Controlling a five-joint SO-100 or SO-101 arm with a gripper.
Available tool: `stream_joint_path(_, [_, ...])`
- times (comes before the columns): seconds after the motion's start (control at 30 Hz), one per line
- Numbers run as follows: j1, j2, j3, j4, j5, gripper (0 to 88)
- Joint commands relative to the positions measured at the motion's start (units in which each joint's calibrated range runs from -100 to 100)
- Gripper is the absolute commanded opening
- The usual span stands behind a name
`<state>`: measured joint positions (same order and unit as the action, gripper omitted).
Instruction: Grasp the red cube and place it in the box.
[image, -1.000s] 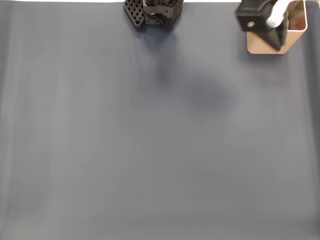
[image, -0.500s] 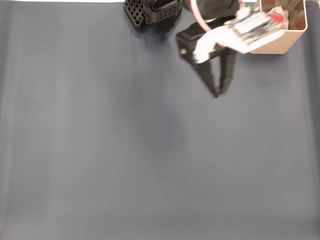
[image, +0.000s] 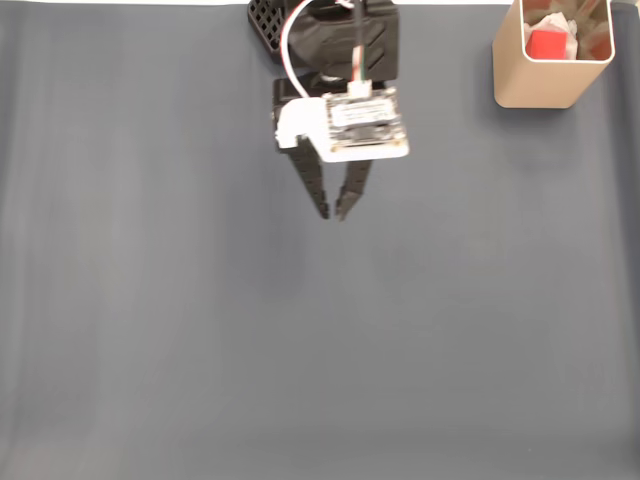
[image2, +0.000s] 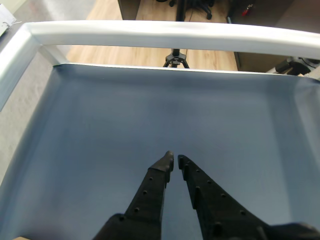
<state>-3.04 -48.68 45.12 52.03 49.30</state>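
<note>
Fixed view: red cube (image: 546, 44) inside the box (image: 540, 85), end effector (image: 333, 212) nearly pressed together, empty; no legible writing.

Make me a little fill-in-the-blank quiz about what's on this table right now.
1. The cube lies inside the ____.
2. The cube's colour is ____.
3. In the fixed view the box stands at the top ____ corner of the mat.
4. The gripper holds ____ between its nearly closed jaws.

Missing words: box; red; right; nothing
</note>
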Motion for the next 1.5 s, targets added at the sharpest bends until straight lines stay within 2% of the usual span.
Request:
stream_joint_path(0.0, [3.1,-2.3,2.1,-2.8,-0.3,0.2])
stream_joint_path(0.43, [4.9,-14.9,21.0,-6.4,-0.9,0.2])
stream_joint_path(1.0, [-2.3,-36.2,43.0,-5.9,-3.6,0.2])
stream_joint_path(1.23, [-2.0,-45.2,52.6,-5.3,-3.4,0.2])
stream_joint_path(1.47, [-1.7,-50.6,54.6,0.3,-0.3,0.2])
